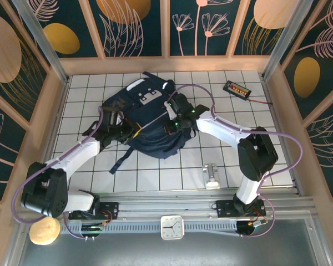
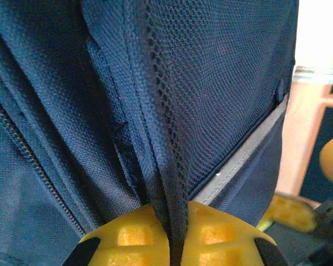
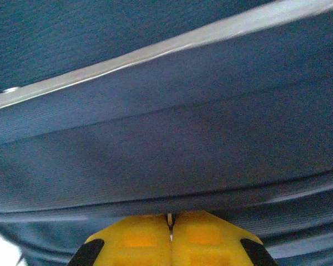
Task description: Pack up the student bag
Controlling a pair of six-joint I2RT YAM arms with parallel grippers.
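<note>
Our left pincer (image 2: 176, 244) is pressed together on a raised fold (image 2: 166, 138) of dark mesh, which runs up from between the yellow pads. That fold belongs to the bag (image 2: 227, 77), so we have the fabric pinched on that side. A zip (image 2: 28, 155) runs down the cloth to one side of the fold and a grey stripe (image 2: 238, 166) to the other.

Our right pincer (image 3: 170, 235) is pressed together too, its pads meeting on a hairline right against the navy cloth under another grey stripe (image 3: 155, 50). We cannot tell whether a thin edge of fabric is caught there.

From above, the bag lies flat in the middle of the tiled table (image 1: 155, 177), toward the far side, with both arms reaching onto it from either side.

Around it lie loose things, well apart from the bag: a black item (image 1: 237, 88) with a red lead at the far right, a metal piece (image 1: 212, 176) near the front, a clock (image 1: 171, 227) on the near rail and a tan lump (image 1: 44, 230) at the near left.

We judge the packing barely begun. We seem to be gripping the bag to open or spread it, and we cannot see an open mouth or anything inside. Whatever is to go in remains to be fetched, and the bag then closed.
</note>
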